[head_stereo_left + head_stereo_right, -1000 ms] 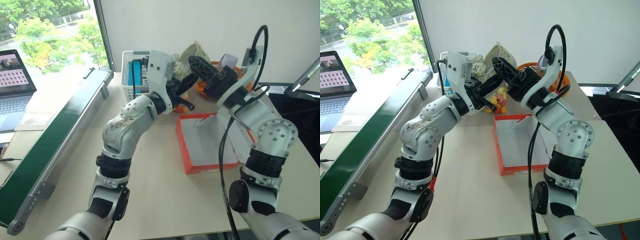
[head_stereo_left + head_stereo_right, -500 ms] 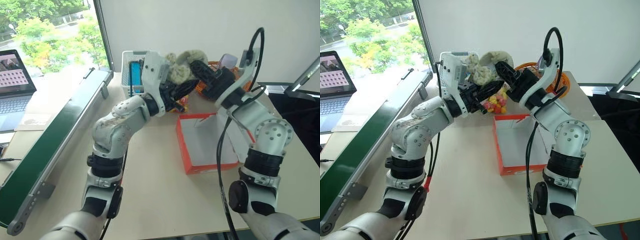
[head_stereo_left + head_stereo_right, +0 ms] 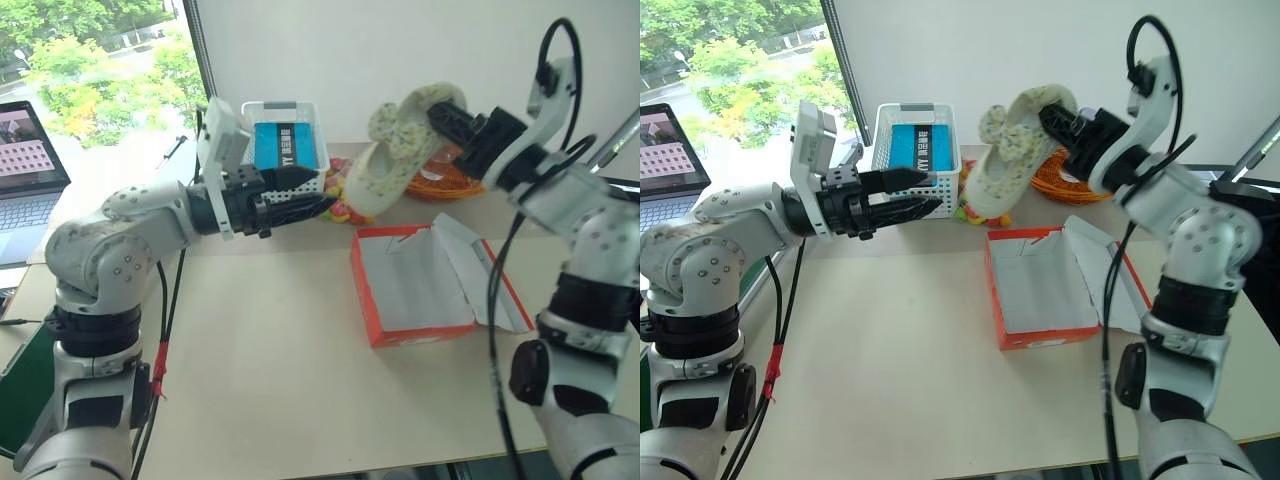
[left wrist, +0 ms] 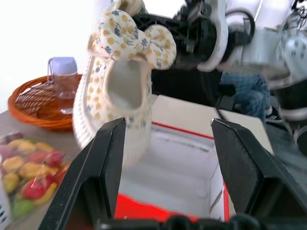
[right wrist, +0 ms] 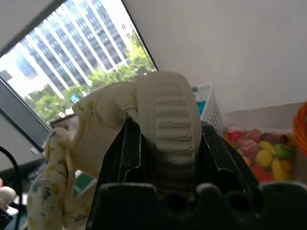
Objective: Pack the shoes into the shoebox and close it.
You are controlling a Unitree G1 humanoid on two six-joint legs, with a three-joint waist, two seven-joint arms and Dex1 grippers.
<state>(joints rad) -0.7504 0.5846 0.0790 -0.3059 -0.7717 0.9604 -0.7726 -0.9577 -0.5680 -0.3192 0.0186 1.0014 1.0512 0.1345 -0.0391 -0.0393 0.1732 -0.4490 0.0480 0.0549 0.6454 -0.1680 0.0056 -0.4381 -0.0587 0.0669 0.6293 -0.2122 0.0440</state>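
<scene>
Left eye view: the shoebox (image 3: 415, 285) is lying open and empty on the surface (image 3: 270, 370), while the left tool (image 3: 300, 197), fingers apart and empty, is being held level beyond it. Farther back, one shoe (image 3: 400, 150) is being clamped at its heel by the right tool (image 3: 450, 118), hanging toe-down behind the box; being pinched only at that soft edge, it is judged likely to swing or slip and be dropped outside the box.

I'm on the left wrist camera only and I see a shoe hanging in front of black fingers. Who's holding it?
Observer: The right gripper is clamped on the shoe at its heel end.
Operator: And my own gripper?
Observer: The left gripper is open and holds nothing, beside the white mesh basket.
Operator: Is the box ready?
Observer: The shoebox lies open on the table, its lid folded flat toward the right arm; no shoe inside.
</scene>
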